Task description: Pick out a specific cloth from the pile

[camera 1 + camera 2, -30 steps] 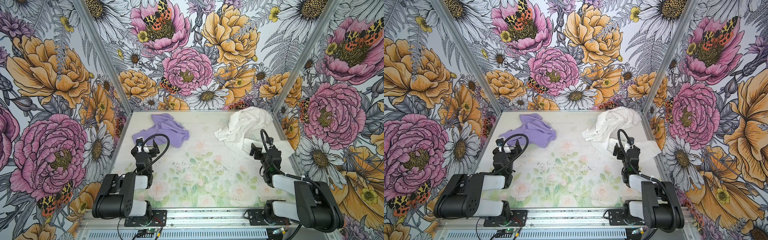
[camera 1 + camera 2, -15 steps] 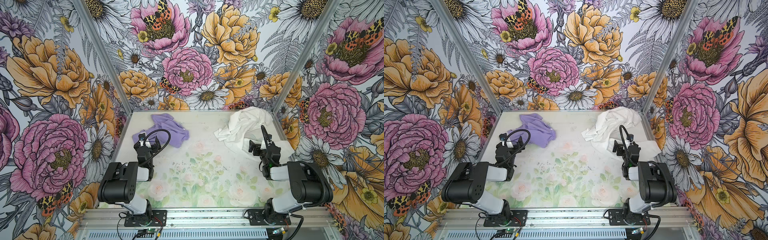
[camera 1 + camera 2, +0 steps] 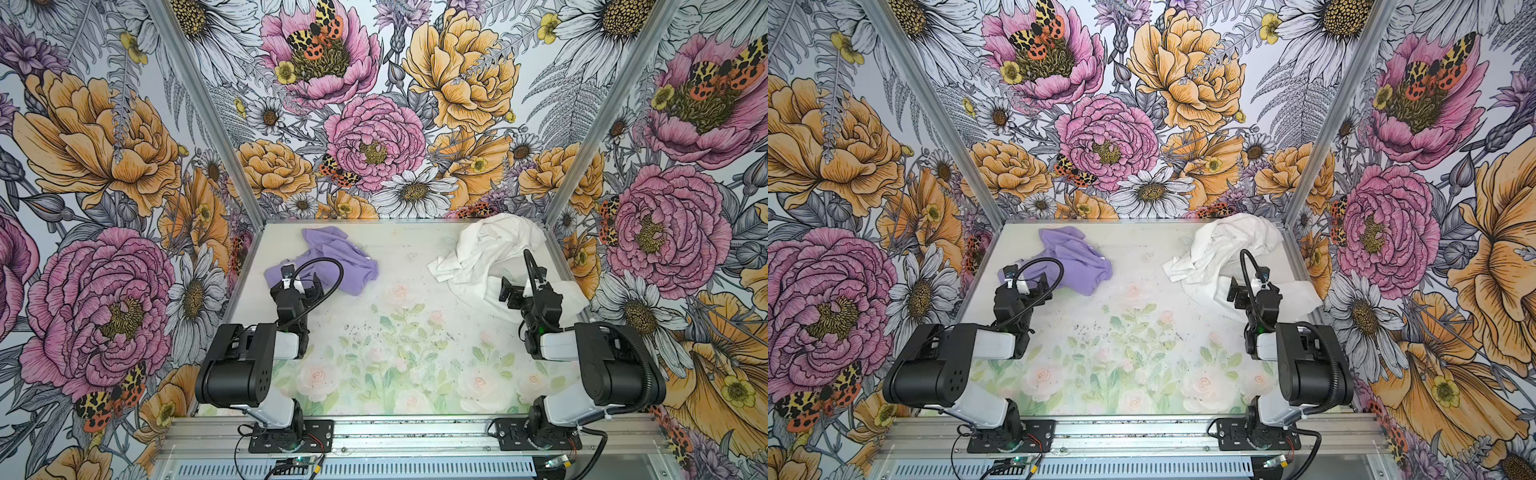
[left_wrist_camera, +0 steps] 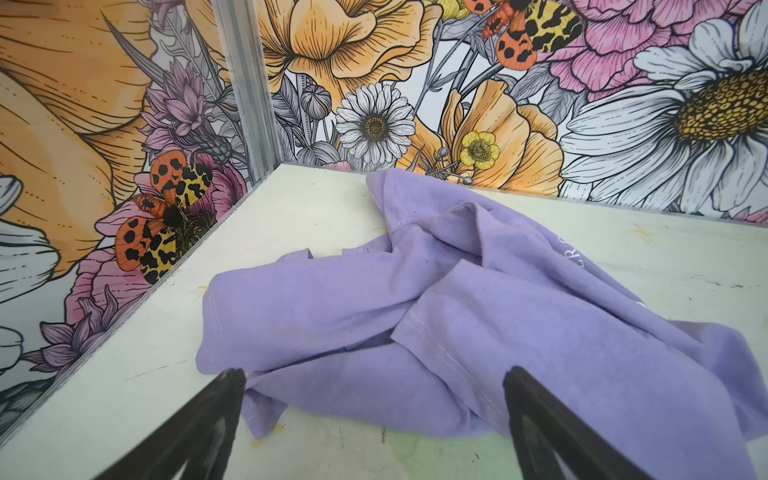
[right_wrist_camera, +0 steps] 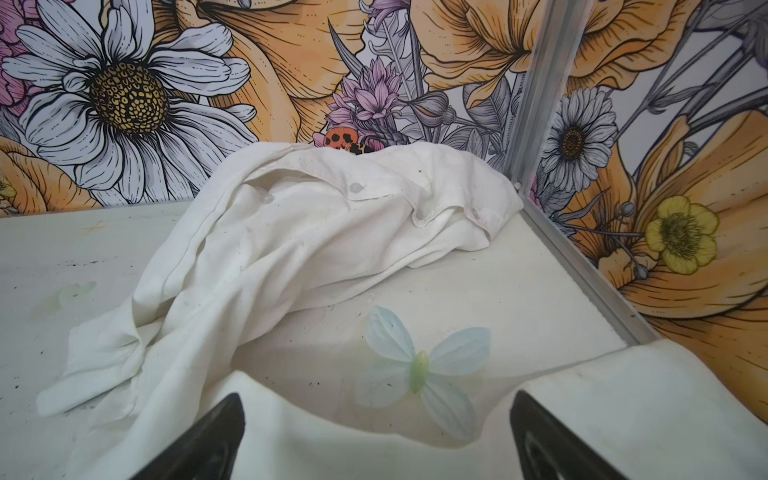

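1. Flower-printed walls (image 3: 124,145) closed in three sides of a pale tabletop (image 3: 399,357) printed with faint roses; no container stood on it, and both heaps of fabric lay straight on the surface.
2. The lavender short-sleeved shirt (image 3: 332,259) lay crumpled near the far left corner of the surface, well apart from the white pile (image 3: 486,253), which sat in the far right corner against the back wall.
3. In the left wrist view the lavender shirt (image 4: 436,311) spread in loose folds, its near edge lying between the two black fingertips.
4. The left gripper (image 3: 305,286) was stretched forward low over the near edge of that shirt, its jaws spread wide with nothing between them.
5. The right gripper (image 3: 513,291) reached over the near part of the white pile, jaws likewise spread wide and holding nothing.
6. In the right wrist view white fabric (image 5: 291,232) lay below the parted fingertips (image 5: 216,432), beside a pale blue butterfly print (image 5: 424,365) on the surface.
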Available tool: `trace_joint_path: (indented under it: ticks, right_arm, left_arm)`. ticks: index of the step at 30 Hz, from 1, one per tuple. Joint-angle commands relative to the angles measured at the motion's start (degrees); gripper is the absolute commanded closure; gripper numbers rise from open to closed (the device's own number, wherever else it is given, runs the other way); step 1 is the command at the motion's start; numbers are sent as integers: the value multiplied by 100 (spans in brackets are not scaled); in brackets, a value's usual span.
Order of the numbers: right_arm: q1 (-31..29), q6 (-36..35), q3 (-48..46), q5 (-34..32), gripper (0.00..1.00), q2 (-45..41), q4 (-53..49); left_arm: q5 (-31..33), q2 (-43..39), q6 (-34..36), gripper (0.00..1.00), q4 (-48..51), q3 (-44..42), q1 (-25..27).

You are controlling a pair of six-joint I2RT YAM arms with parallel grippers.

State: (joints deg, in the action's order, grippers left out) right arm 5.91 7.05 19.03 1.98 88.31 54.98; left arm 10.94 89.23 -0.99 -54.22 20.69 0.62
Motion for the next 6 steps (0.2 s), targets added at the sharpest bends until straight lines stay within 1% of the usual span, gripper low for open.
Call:
trace_joint_path:
  ticks: [1,6]
  right_arm:
    - [-52,104,-40,-110,1,-25,253]
    - [-49,94,-3,-53,1,-16,199]
  left_arm:
    - [64,-40,108,1,-17,69,30]
    - [61,-37,108,1,-24,67,26]
